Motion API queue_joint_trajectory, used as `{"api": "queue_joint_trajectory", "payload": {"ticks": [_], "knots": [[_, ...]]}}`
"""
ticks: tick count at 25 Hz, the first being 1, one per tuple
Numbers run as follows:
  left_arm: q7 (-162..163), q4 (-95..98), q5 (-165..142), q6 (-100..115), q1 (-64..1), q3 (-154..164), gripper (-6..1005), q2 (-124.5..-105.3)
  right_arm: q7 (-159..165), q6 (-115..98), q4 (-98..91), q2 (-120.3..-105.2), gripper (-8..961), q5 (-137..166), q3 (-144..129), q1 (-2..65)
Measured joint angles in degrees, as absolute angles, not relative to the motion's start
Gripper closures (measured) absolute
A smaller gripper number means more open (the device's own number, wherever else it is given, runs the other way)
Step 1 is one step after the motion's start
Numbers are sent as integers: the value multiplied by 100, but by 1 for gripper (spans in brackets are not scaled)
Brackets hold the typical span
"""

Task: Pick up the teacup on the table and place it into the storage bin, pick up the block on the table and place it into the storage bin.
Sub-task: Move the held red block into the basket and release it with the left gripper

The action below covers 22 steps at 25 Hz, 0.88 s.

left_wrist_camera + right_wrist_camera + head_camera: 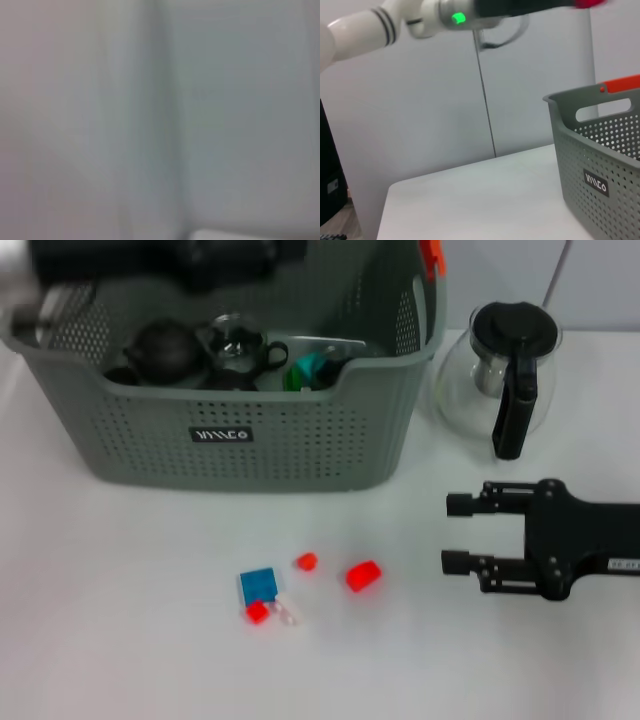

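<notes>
We've got the right gripper (446, 533) low over the white table (120, 640), jaws parted, empty, aimed almost level, higher than the red block (363, 575) lying in front of the storage bin (300, 440). That block looks small, hard and light, so we'd pinch it across its flat sides. A glass teacup (238, 343) already sits inside the grey perforated plastic bin, fragile and smooth. The left arm (150, 260) hangs above the bin; we cannot tell its claw's state.
</notes>
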<state>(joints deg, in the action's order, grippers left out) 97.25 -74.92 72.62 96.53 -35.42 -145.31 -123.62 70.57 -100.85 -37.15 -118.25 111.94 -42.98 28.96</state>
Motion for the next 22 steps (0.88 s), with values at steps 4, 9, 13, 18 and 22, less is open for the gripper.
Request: {"api": "queue_joint_trajectory", "payload": {"ticks": [4,9,13,18,22], "knots": [[10200,-7092,6293,7961,-4072,-13630,339,-12185,7058,-10061,-3711,-11840,266,11179,-4298,2906],[10410,-6495,5049,6386,-4285,-12627,339,-12250,7055,-10013,-3709,-11859,266,11178,-4297,2926],[10944,-6295,4121,5816,-4320,-12236,340,-12387,7038,-10011,-3709,-11859,266,11171,-4298,2927],[11583,-5983,3751,5734,-4461,-12213,340,-12353,7015,-10010,-3709,-11856,265,11170,-4298,2933],[11907,-6097,3714,5839,-4448,-12226,340,-12345,7015,-10010,-3708,-11856,265,11170,-4298,2939]]}}
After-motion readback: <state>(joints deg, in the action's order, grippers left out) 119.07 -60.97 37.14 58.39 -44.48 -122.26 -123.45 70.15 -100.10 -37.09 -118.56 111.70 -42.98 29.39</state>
